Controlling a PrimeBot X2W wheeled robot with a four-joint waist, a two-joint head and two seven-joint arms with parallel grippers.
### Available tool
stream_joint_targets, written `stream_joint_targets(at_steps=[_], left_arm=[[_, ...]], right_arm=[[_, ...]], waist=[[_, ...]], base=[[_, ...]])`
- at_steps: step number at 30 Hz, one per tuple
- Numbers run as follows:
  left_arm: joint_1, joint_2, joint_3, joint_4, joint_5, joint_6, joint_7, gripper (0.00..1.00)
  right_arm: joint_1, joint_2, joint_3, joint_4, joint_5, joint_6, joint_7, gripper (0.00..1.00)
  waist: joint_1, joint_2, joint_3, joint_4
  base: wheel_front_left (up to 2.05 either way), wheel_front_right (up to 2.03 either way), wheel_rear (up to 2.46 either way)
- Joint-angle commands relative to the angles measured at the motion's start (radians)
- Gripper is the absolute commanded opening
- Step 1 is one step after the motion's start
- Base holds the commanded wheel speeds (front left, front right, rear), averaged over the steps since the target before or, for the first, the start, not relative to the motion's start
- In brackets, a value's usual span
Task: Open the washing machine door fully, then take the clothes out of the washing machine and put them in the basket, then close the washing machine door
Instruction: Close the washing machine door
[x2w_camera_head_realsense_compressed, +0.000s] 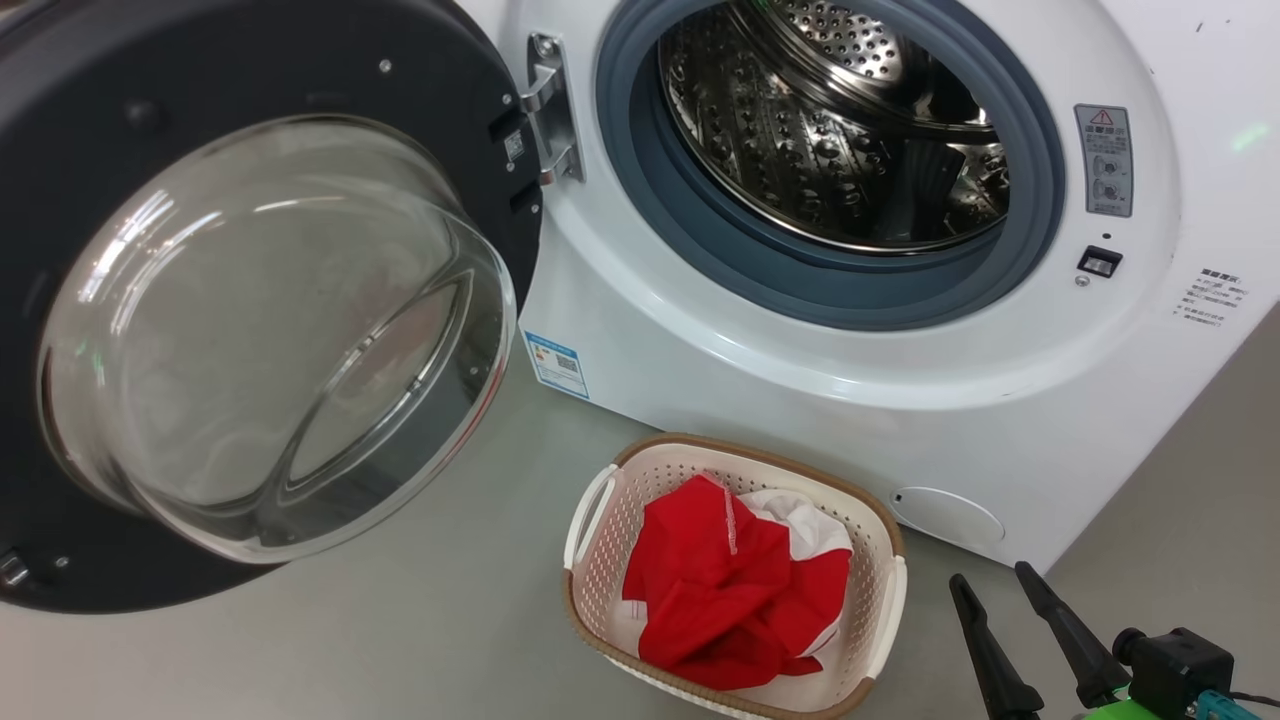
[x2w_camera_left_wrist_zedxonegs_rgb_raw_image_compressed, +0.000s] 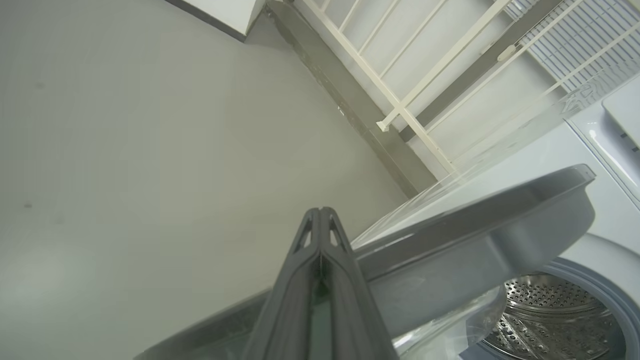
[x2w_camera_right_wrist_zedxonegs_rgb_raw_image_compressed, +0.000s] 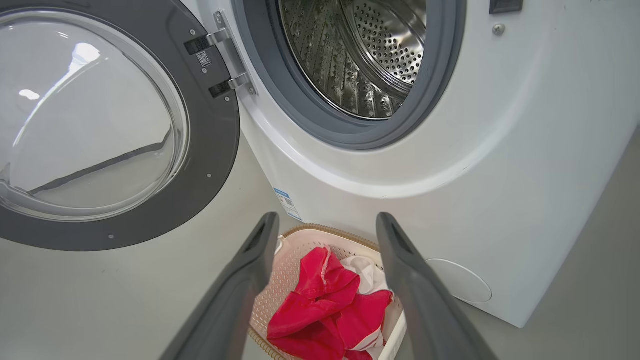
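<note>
Unloaded: bright red, white-trimmed fabric clothes (x2w_camera_head_realsense_compressed: 735, 590) bundled in small cream perforated plastic basket (x2w_camera_head_realsense_compressed: 605, 580), just before big white front-loading washing machine (x2w_camera_head_realsense_compressed: 800, 400). Left to do: shut wide-open black-rimmed glass door (x2w_camera_head_realsense_compressed: 270, 330). Holding nothing: left fingers (x2w_camera_left_wrist_zedxonegs_rgb_raw_image_compressed: 300, 280) pressed together by door's edge, right fingers (x2w_camera_right_wrist_zedxonegs_rgb_raw_image_compressed: 240, 280) spread wide.

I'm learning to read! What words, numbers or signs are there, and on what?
No words are clear enough to read.
Grey sticker on the washer, upper right: a red warning triangle; print too small.
Blue label, washer's lower left: too small.
Black print, washer's far right: too small.
Small tag on the door rim: blurred.
</note>
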Motion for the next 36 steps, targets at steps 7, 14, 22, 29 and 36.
stream_joint_targets(at_steps=[7, 14, 22, 29, 36], left_arm=[[0.000, 0.071, 0.001, -0.043, -0.002, 0.019, 0.070, 0.00], [0.049, 0.059, -0.005, -0.092, -0.045, -0.008, 0.158, 0.00], [0.117, 0.045, -0.010, -0.217, -0.119, -0.046, 0.268, 0.00], [0.169, 0.041, 0.001, -0.324, -0.174, -0.057, 0.319, 0.00], [0.216, 0.042, 0.005, -0.395, -0.230, -0.063, 0.380, 0.00]], right_arm=[[-0.019, -0.023, 0.021, -0.026, 0.002, 0.007, -0.006, 1.00], [-0.018, -0.021, 0.012, -0.027, 0.001, 0.007, -0.006, 1.00], [-0.012, -0.006, 0.003, -0.024, -0.002, 0.007, -0.006, 1.00], [-0.013, -0.002, 0.004, -0.023, -0.003, 0.007, -0.006, 1.00], [-0.014, 0.001, 0.001, -0.023, -0.003, 0.007, -0.006, 1.00]], waist=[[0.0000, 0.0000, 0.014, -0.020], [0.0000, 0.0000, 0.014, -0.025], [0.0000, 0.0000, -0.003, -0.008], [0.0000, 0.0000, -0.010, -0.004], [0.0000, 0.0000, -0.013, -0.012]], base=[[0.00, 0.00, 0.00], [0.00, 0.00, 0.00], [0.00, 0.00, 0.00], [0.00, 0.00, 0.00], [0.00, 0.00, 0.00]])
